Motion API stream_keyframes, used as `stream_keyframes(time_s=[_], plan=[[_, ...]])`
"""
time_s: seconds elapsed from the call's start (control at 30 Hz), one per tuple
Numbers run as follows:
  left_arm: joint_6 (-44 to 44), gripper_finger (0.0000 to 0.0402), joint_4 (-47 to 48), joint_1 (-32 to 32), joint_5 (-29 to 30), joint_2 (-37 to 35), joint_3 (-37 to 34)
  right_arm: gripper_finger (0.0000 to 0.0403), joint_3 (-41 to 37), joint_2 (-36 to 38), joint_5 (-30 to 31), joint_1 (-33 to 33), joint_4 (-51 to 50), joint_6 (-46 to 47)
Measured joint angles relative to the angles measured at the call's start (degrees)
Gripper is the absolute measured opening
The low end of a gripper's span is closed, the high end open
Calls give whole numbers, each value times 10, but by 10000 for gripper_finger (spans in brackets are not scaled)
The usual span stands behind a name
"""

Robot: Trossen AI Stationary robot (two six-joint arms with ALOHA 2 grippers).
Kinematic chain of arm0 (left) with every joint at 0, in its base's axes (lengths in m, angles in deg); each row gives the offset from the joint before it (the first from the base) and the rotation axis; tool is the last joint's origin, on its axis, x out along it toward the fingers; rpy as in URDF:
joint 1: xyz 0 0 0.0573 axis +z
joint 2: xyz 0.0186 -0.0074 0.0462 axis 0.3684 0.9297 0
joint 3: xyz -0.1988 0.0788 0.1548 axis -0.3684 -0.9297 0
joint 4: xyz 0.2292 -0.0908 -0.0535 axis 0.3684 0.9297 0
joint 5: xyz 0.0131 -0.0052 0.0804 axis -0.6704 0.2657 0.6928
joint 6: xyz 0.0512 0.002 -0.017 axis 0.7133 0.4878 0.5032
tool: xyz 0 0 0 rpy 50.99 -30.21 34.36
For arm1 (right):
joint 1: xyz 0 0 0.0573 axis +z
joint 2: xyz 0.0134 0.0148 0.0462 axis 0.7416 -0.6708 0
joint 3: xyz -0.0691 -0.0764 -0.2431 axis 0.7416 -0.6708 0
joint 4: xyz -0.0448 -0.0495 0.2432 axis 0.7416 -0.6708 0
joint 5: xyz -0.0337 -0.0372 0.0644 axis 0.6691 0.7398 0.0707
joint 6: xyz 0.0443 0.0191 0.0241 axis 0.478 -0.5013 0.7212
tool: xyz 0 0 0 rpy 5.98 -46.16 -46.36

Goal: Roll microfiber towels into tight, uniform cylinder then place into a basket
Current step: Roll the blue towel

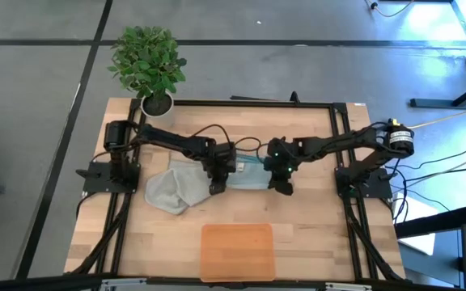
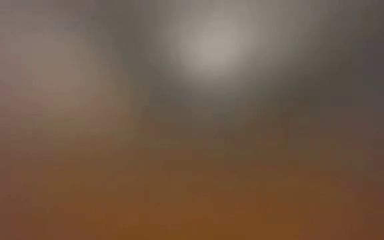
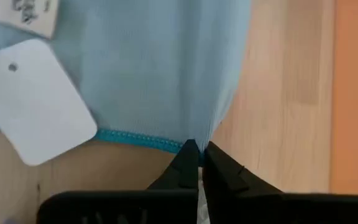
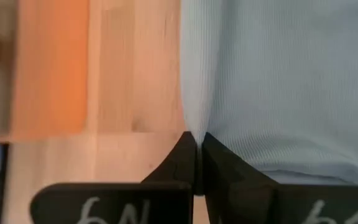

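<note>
A pale blue microfiber towel (image 1: 250, 176) lies at the middle of the table between my two grippers. Its teal-stitched hem and a white tag (image 3: 36, 106) show in the left wrist view. My left gripper (image 1: 216, 188) is shut on its near left corner. My right gripper (image 1: 282, 188) is shut on its near right corner. A light grey towel (image 1: 171, 191) lies crumpled on the table left of the blue one. The orange basket (image 1: 237, 252) rests on the table near the front edge. The low view is a blur. My left gripper pinches the blue towel's near left corner (image 3: 191, 138) between its two fingers, right at the teal hem. The fingers slant down from the far left. Creases in the cloth run toward the fingertips (image 3: 182, 163). My right gripper pinches the blue towel's near right corner (image 4: 192, 124) between its two fingers. The fingers slant down from the far right. The cloth puckers into a narrow fold at the fingertips (image 4: 180, 155); the rest spreads away flat.
A potted plant (image 1: 147, 63) stands at the table's far left corner. Bare wood lies between the towels and the basket. The basket's orange edge (image 3: 356, 93) shows in the left wrist view and again (image 4: 48, 68) in the right wrist view.
</note>
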Motion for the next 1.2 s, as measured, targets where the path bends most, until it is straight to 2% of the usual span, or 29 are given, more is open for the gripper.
stream_keyframes(time_s=[0.17, 0.3, 0.4, 0.5, 0.73, 0.83, 1.1, 1.2], plan=[[-61, 0, -3, 16, -5, -3, 1, 11, 0, 0, -58, -37, -11, 59], [-108, 0, -4, 37, -62, -3, 1, 11, 0, 1, -85, -55, -23, 67], [-111, 0, -3, 46, -87, -7, 1, 11, 0, 1, -87, -63, -23, 70], [-142, 0, -2, 54, -87, -7, 1, 12, 0, 1, -74, -70, -23, 100], [-204, 0, -3, 63, -45, -7, 1, 12, 0, 1, -23, -82, -22, 185], [-205, 0, -4, 63, -30, -7, 1, 12, 0, 1, -18, -82, -22, 186], [-204, 0, -8, 60, 47, -7, 2, 13, 1, -6, 43, -82, -23, 190], [-196, 0, -8, 58, 55, -5, 3, 13, 1, -6, 49, -82, -23, 188]])
